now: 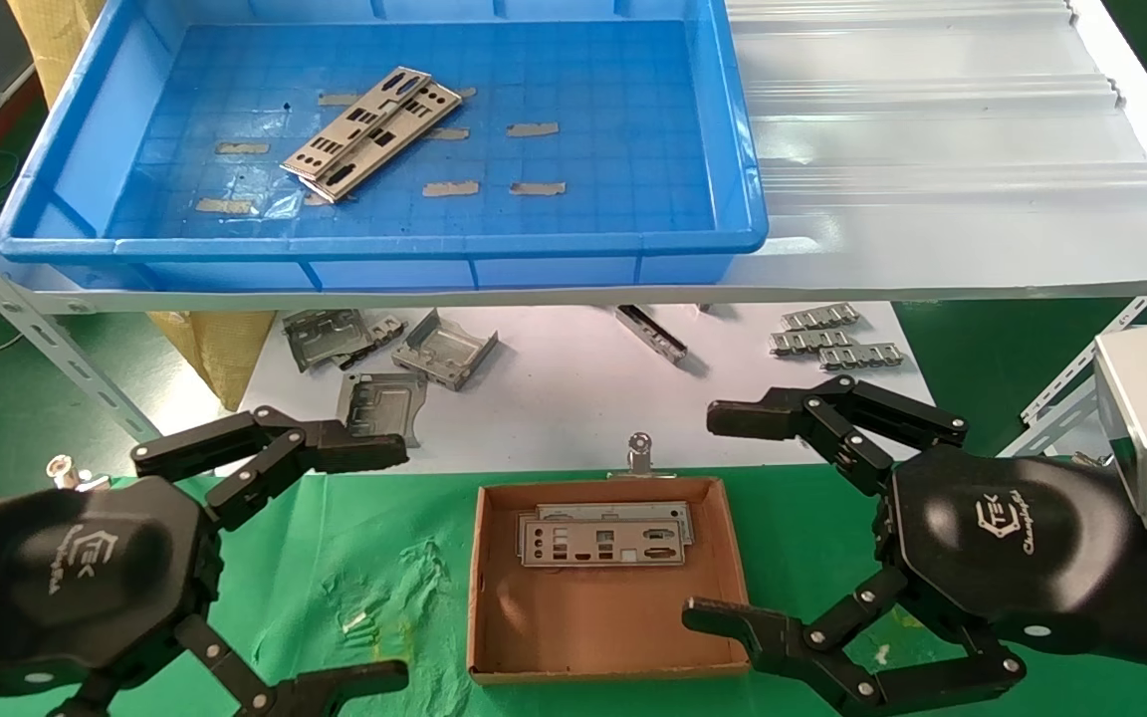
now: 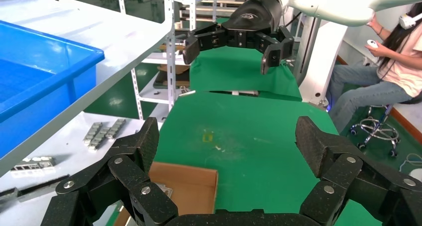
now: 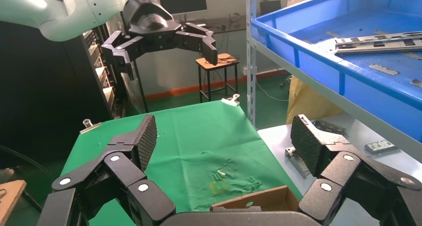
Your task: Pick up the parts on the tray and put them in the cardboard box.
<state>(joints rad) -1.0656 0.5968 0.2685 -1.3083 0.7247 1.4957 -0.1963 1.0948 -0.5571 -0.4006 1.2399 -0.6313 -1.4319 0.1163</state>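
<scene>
Overlapping silver parts (image 1: pixel 371 132) (punched)

Spread left gripper (image 2: pixel 226 151) beside cardboard box (image 2: pixel 186 186)

A green cloth (image 1: pixel 384 558) carries the cardboard box (image 1: pixel 598 637), while the white sheet (image 1: pixel 573 398) behind holds grey brackets (image 1: pixel 389 363) and ribbed strips (image 1: pixel 832 339).

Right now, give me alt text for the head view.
Left hand and right hand, both open and empty, flank the cardboard box holding two parts. More parts lie in the blue tray on the shelf above.
</scene>
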